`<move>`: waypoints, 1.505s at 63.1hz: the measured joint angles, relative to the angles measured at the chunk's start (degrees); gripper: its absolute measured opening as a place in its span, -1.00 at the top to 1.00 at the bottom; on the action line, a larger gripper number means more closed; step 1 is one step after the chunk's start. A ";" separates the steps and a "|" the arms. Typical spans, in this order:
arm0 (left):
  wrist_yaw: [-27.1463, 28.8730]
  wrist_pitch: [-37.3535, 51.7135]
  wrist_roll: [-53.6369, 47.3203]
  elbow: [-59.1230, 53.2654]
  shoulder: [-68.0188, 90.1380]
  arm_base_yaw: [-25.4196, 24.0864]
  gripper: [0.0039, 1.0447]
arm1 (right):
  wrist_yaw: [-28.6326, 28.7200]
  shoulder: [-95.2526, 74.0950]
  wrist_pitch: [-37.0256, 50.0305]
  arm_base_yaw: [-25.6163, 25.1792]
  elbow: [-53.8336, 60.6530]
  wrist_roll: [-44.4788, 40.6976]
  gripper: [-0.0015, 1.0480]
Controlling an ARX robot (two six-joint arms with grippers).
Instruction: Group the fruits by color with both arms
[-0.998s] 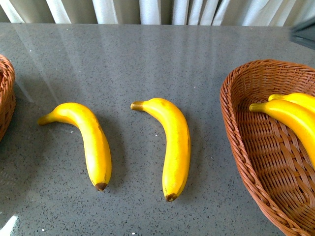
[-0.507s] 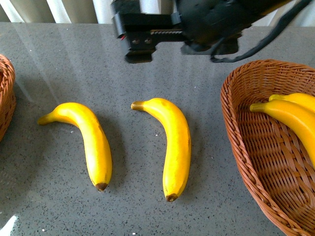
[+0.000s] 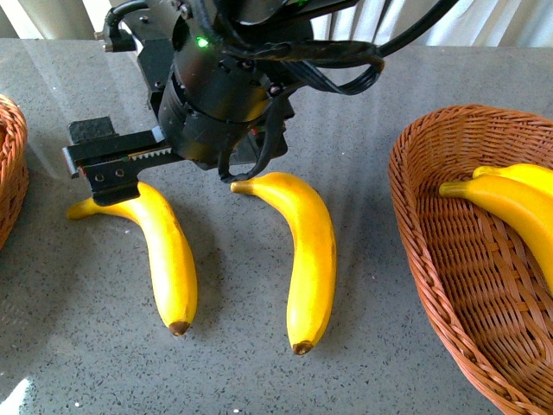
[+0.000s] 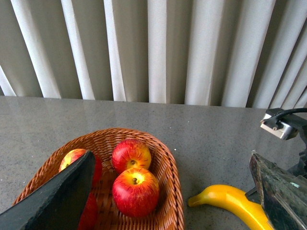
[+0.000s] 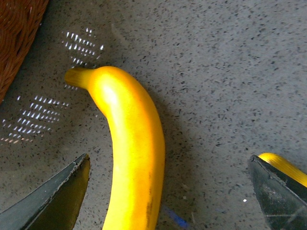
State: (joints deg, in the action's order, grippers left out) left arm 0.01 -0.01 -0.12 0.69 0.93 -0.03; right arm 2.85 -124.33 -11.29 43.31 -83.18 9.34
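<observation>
Front view of a grey speckled desk (image 3: 380, 372). Your right gripper (image 5: 163, 194) hung low over the stem end of the left banana (image 3: 164, 259), jaws spread wide with the fruit between them and nothing gripped. The arm's bulk lay over the stem of the middle banana (image 3: 313, 259), which rested just beside it on the desk. Two more bananas (image 3: 510, 203) lay in the wicker basket (image 3: 402, 207) at the right. Your left gripper (image 4: 168, 199) was also wide and empty, held level, facing the other basket (image 4: 169, 163), where red apples (image 4: 135, 190) sat. The right arm showed close by in its wrist view.

Risks, as I judged them: the jaws seemed nearer the stem than the middle, so a grip there might have let the glossy, curved fruit swing or slip out. The way to the wicker basket passed over the middle banana, so a low carry could have knocked it aside. With both arms crowded at the left, a move by your left arm could have struck the right one.
</observation>
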 joint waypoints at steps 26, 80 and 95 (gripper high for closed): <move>0.00 -0.02 0.00 0.00 0.00 0.00 -0.83 | -0.02 -4.50 -1.97 1.70 -2.75 -1.81 -0.82; 0.00 0.00 0.00 0.00 0.00 0.00 -0.83 | 2.67 -7.26 -3.78 2.01 -5.49 1.05 -0.54; 0.00 -0.02 0.00 0.00 0.00 0.00 -0.83 | 2.64 -7.58 -3.78 1.90 -5.14 1.70 -0.40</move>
State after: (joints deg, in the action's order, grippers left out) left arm 0.01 -0.03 -0.12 0.69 0.93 -0.03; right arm 5.50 -131.92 -15.07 45.21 -88.31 11.05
